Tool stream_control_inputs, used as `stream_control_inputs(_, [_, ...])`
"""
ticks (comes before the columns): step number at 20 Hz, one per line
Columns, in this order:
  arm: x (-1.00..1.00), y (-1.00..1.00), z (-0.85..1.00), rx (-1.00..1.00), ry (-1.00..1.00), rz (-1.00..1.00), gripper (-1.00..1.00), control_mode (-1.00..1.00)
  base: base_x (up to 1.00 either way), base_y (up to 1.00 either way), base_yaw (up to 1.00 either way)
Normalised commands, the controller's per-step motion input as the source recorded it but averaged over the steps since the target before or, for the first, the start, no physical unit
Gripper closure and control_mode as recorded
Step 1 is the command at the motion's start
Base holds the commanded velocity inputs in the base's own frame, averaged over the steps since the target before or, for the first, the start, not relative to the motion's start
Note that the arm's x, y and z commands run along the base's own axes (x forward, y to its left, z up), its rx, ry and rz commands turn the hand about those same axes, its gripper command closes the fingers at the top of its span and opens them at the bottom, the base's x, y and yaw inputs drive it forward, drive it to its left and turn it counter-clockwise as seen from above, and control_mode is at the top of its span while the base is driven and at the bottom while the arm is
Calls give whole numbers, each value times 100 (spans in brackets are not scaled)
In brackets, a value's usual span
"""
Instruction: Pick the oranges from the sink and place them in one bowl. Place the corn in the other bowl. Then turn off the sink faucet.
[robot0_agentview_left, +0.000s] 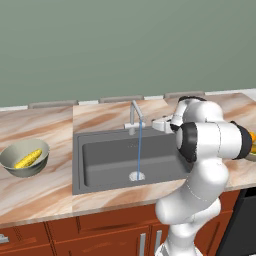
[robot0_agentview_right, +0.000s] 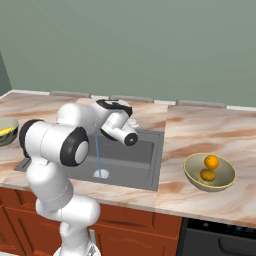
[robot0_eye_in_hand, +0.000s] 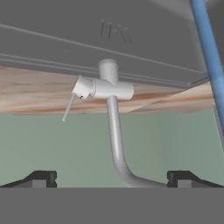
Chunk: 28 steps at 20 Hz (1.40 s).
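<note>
The faucet (robot0_agentview_left: 134, 116) stands behind the sink (robot0_agentview_left: 100, 162) with a blue stream of water (robot0_agentview_left: 139, 150) running to the drain. My gripper (robot0_agentview_left: 156, 123) hovers just right of the faucet, pointing at it. In the hand view, which is rolled upside down, the faucet (robot0_eye_in_hand: 113, 131) and its side lever (robot0_eye_in_hand: 68, 107) lie straight ahead, and my gripper (robot0_eye_in_hand: 113, 179) is open and holds nothing. Two oranges (robot0_agentview_right: 211, 161) rest in the olive bowl (robot0_agentview_right: 190, 173) right of the sink. The corn (robot0_agentview_left: 28, 159) lies in the grey-green bowl (robot0_agentview_left: 11, 168) to the left.
The marbled countertop (robot0_agentview_left: 45, 195) runs along a green wall. Wooden cabinet fronts (robot0_agentview_left: 100, 235) sit below it, and a dark appliance (robot0_agentview_right: 220, 240) is under the right end. My arm's elbow hangs over the sink's right edge.
</note>
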Motion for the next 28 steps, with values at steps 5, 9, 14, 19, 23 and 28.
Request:
stream_control_inputs(5, [10, 0, -11, 0, 0, 0, -100, -100, 0, 0, 0])
stream_control_inputs(9, [13, 0, -14, 0, 0, 0, -100, -100, 0, 0, 0])
stream_control_inputs(14, [20, 0, -11, 0, 0, 0, -100, -100, 0, 0, 0])
stream_control_inputs(19, [24, 0, -9, 0, 0, 0, -100, -100, 0, 0, 0])
stream_control_inputs(23, [26, 0, -11, 0, 0, 0, -100, -100, 0, 0, 0])
stream_control_inputs(28, [27, 0, -17, 0, 0, 0, -100, -100, 0, 0, 0])
